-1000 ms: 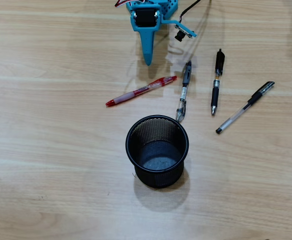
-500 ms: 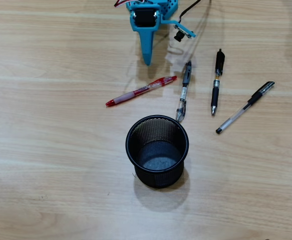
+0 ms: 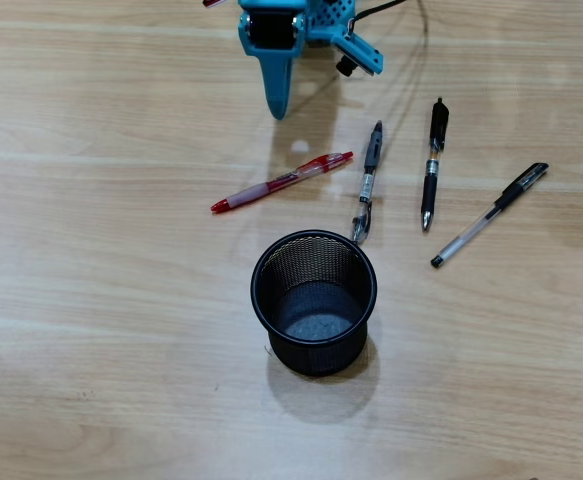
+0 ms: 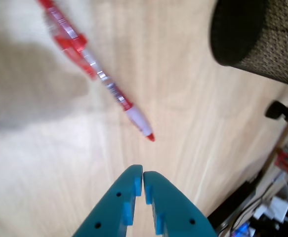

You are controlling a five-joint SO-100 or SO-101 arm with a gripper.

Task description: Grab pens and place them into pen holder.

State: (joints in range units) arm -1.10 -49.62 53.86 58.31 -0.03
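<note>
Four pens lie on the wooden table behind the pen holder (image 3: pixel 314 300), a round black mesh cup that is empty and upright. The red pen (image 3: pixel 282 181) lies left of the dark grey pen (image 3: pixel 367 181). Further right are the black pen with a yellow band (image 3: pixel 433 162) and the clear pen with a black cap (image 3: pixel 489 214). My teal gripper (image 3: pixel 278 110) hangs at the table's far edge, behind the red pen, shut with nothing between its fingers. In the wrist view the gripper (image 4: pixel 143 174) points at the red pen (image 4: pixel 94 71), with the pen holder (image 4: pixel 260 34) at top right.
A black cable (image 3: pixel 411 50) runs from the arm over the far right of the table. In the wrist view the table edge (image 4: pixel 255 173) and clutter beyond it show at the lower right. Bare wood lies to the left, right and front of the pen holder.
The gripper has shifted a little to the left and towards the far edge in the overhead view. The pens and the holder have not moved.
</note>
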